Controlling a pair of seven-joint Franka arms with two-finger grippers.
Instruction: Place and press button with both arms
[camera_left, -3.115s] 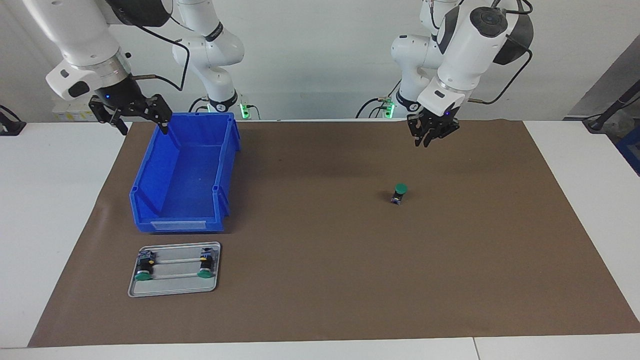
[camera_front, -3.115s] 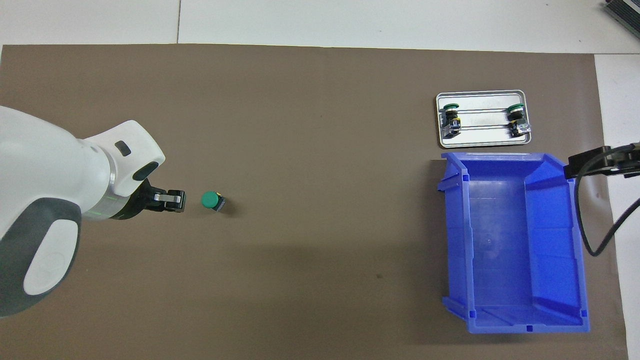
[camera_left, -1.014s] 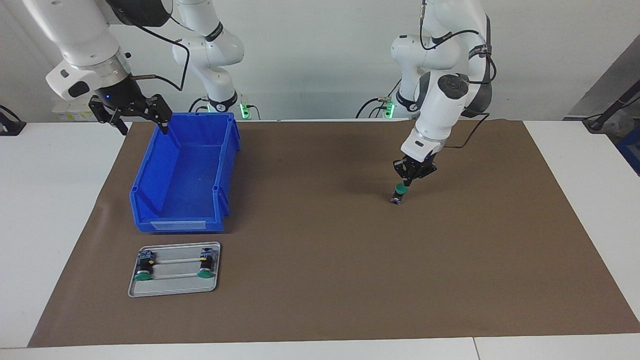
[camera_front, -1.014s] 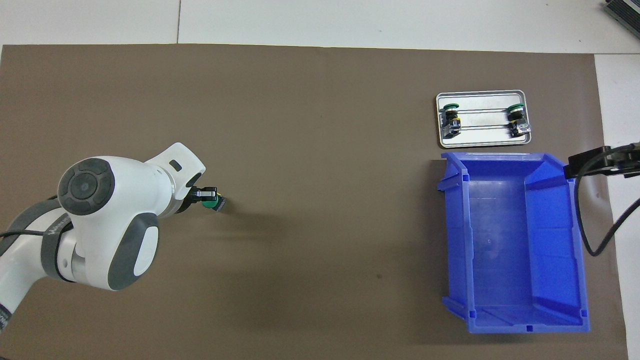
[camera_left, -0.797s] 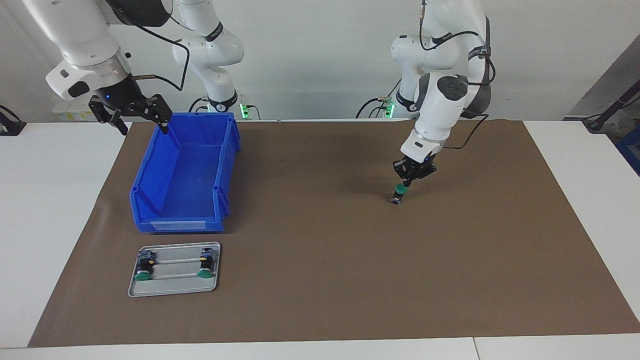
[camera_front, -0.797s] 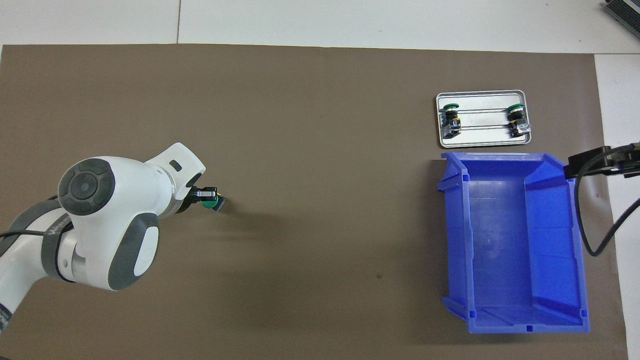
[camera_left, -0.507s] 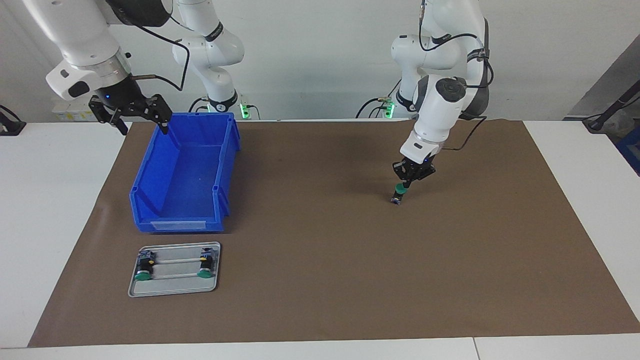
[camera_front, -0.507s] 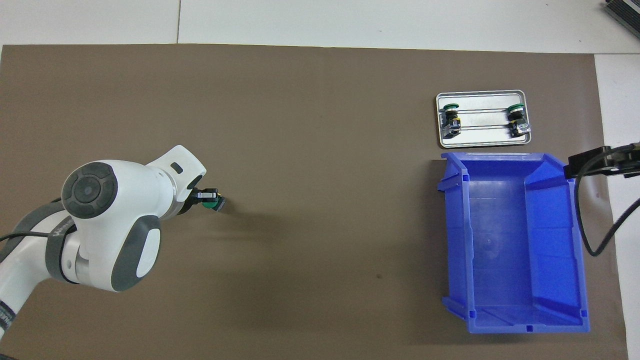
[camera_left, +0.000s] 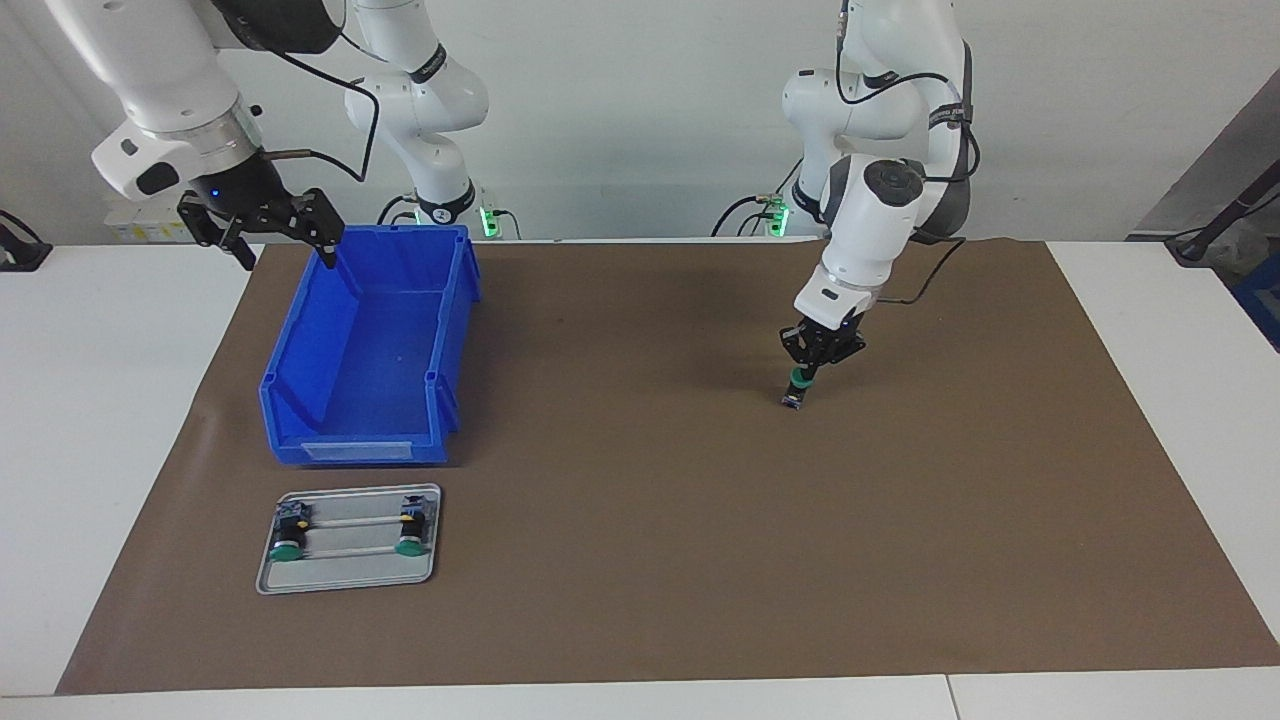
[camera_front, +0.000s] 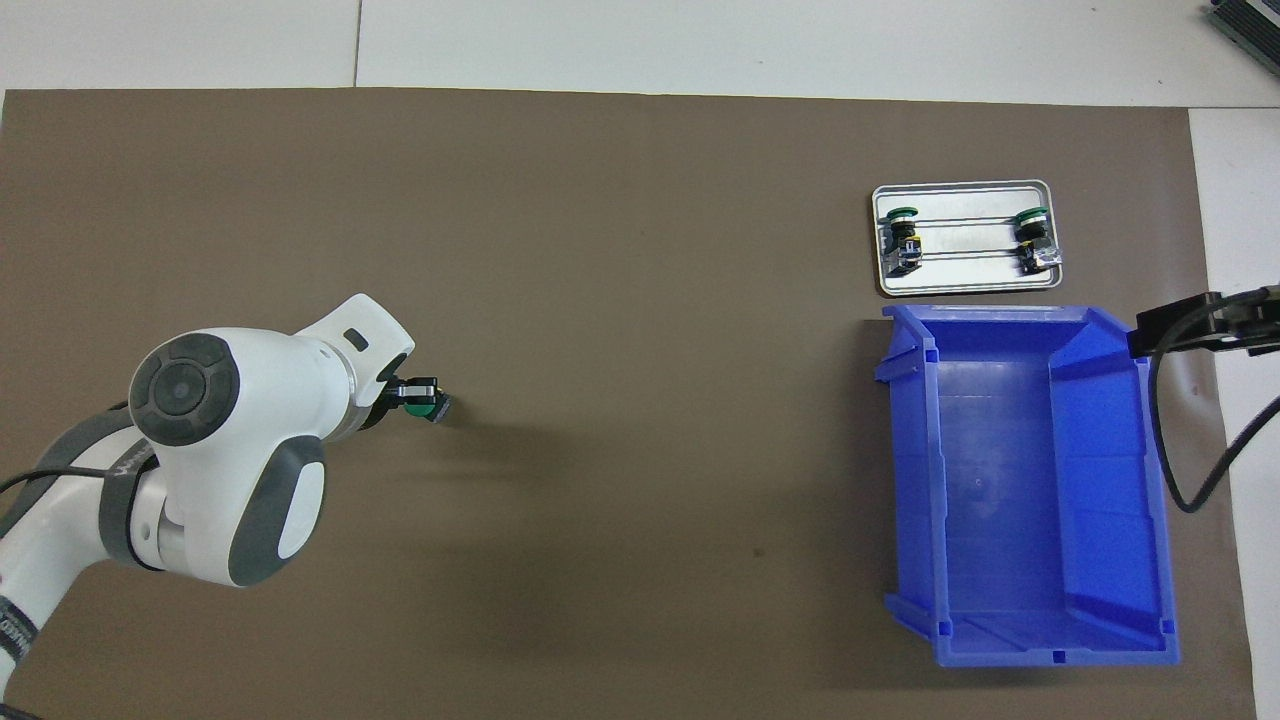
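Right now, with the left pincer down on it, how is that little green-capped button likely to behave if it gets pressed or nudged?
The button looks top-heavy: a wide green cap on a narrow body that leans, so it may tip. It is small and probably light, so it could skid on the brown mat. The shut left pincer meets the cap off-centre, which may push it sideways.

You see a matt brown paper-like mat (camera_left: 640, 560) over a smooth white table (camera_left: 100, 420). At mid-left of the facing view the blue bin (camera_left: 370, 350) looks like glossy plastic. The silver tray (camera_left: 345, 578) below it has a brushed metal sheen. Both arms (camera_left: 880, 200) wear glossy white shells.
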